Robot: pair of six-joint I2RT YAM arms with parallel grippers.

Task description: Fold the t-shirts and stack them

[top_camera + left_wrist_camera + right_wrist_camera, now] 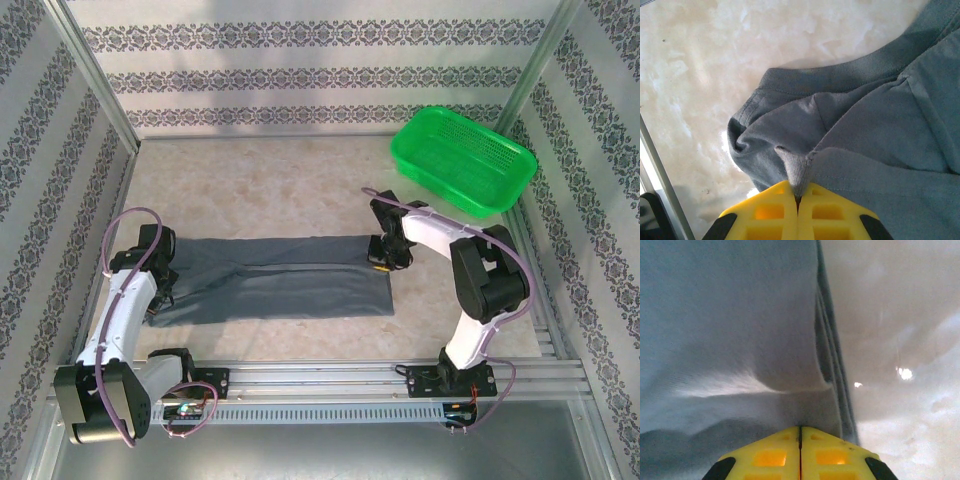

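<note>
My left gripper (pixel 799 195) pinches the slate-grey t-shirt (pixel 285 280) by a fold at its left end, and my right gripper (pixel 800 430) clamps its opposite end. It lies folded lengthwise across the middle of the table.

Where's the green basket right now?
Top view: the green basket sits in the far right corner of the table, beyond the right gripper and apart from the t-shirt.

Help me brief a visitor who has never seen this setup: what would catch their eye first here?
A dark grey t-shirt, folded into a long strip, lies across the middle of the table. The left gripper pinches a fold of cloth at its left end, and the right gripper is shut on its right end. A bright green basket sits in the far right corner.
</note>
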